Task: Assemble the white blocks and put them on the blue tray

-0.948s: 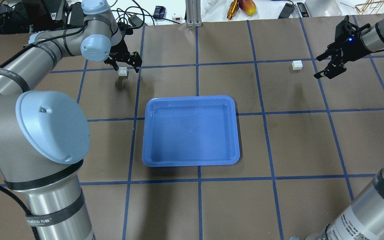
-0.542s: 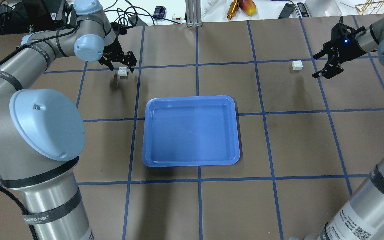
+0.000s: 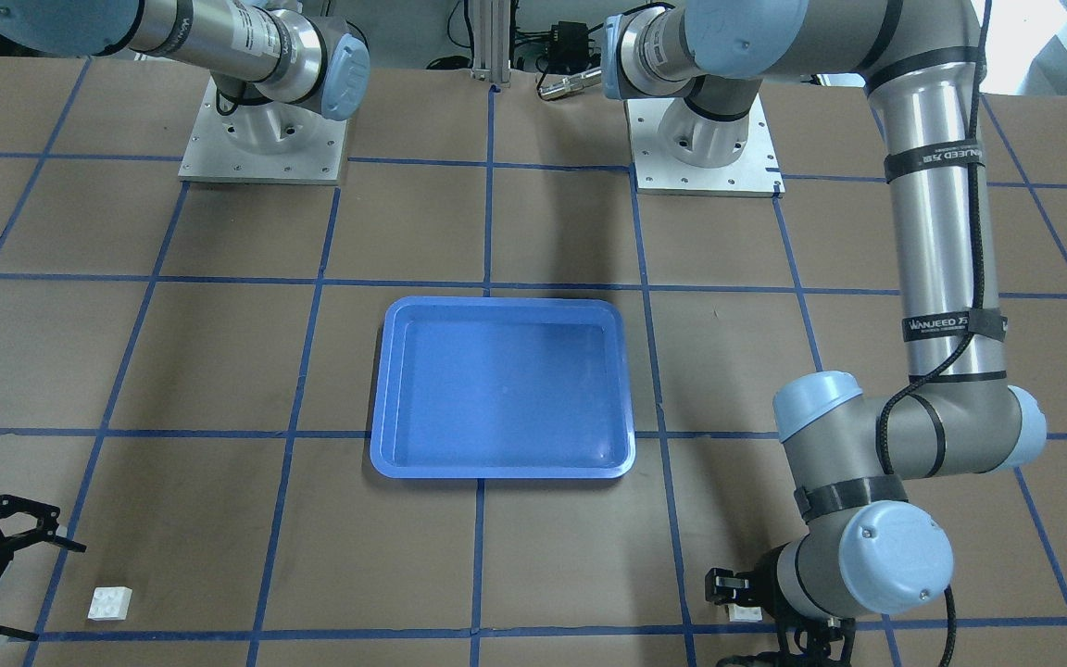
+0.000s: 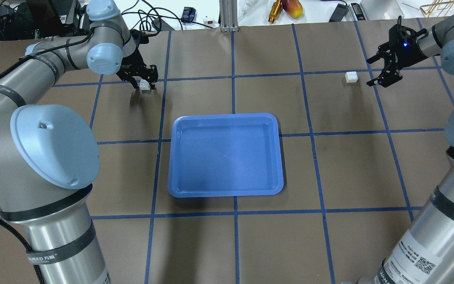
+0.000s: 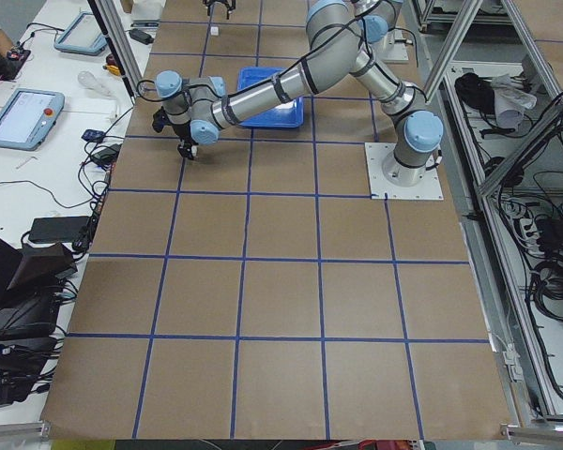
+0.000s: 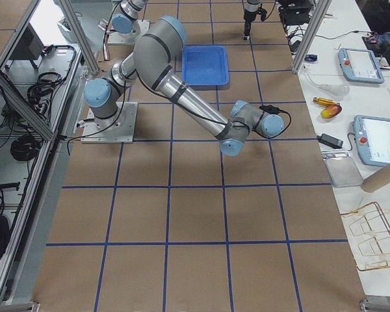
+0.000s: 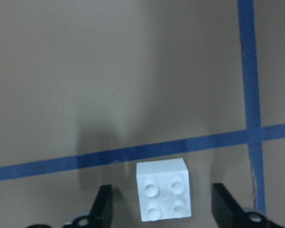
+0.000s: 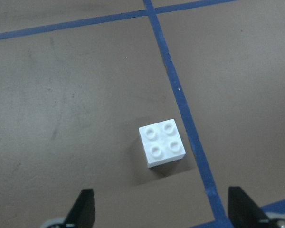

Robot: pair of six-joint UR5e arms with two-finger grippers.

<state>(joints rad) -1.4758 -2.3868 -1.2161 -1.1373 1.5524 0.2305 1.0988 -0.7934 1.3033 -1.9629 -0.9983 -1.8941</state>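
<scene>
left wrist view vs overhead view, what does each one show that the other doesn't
Only the left wrist view shows the four studs on the left white block and the gaps between it and the fingertips on either side. Only the overhead view shows the blue tray, the right white block and the open right gripper beside it, apart. Both show the left white block, the open left gripper straddling it, and blue tape lines.

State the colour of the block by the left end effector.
The block is white; the left wrist-mounted view shows it best.
</scene>
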